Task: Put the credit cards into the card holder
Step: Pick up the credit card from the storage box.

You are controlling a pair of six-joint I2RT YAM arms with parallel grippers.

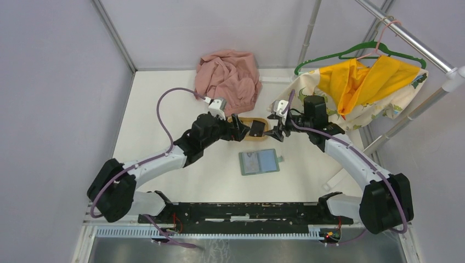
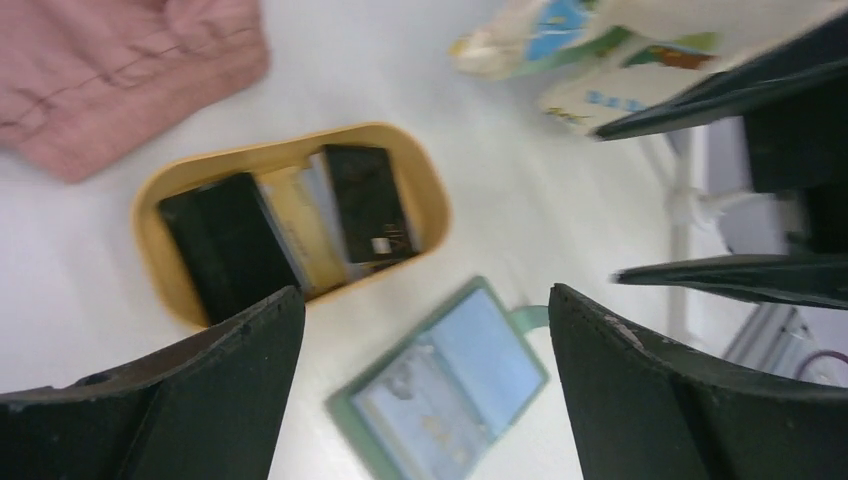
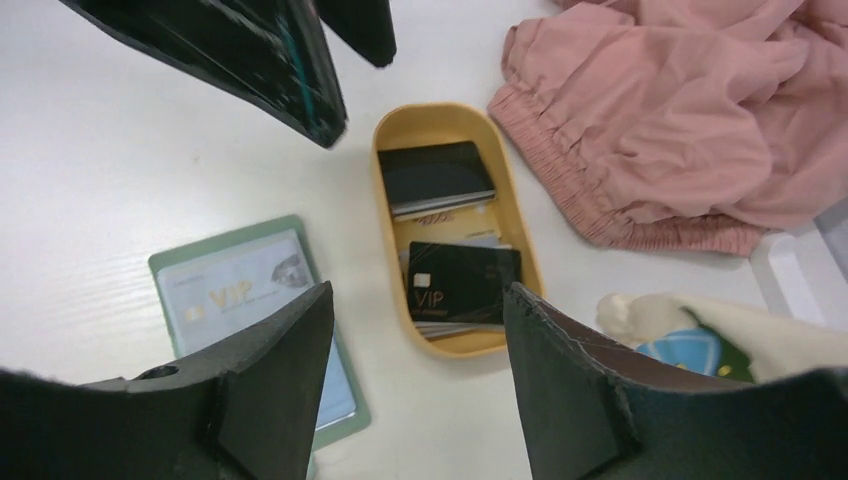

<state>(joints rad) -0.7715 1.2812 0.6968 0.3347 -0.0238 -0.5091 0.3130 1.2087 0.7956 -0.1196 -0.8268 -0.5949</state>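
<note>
Credit cards (image 3: 463, 282) lie unfiled in the oval tray (image 3: 440, 120), card holder (image 1: 259, 162) open at six o'clock, left gripper (image 2: 422, 300) and right gripper (image 3: 418, 295) spread empty.

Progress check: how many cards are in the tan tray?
3 visible: black card at one end of the tray, gold-tan card in the middle, black VIP card at the other end. More may lie underneath.

My left arm (image 1: 159, 161) and right arm (image 1: 346, 156) wear white shells between bulky black joints, each with a purple cable (image 1: 160, 109) running back from the hand. The fingers (image 2: 200, 400) are thick matte-black wedges, scuffed along their inner edges.
</note>
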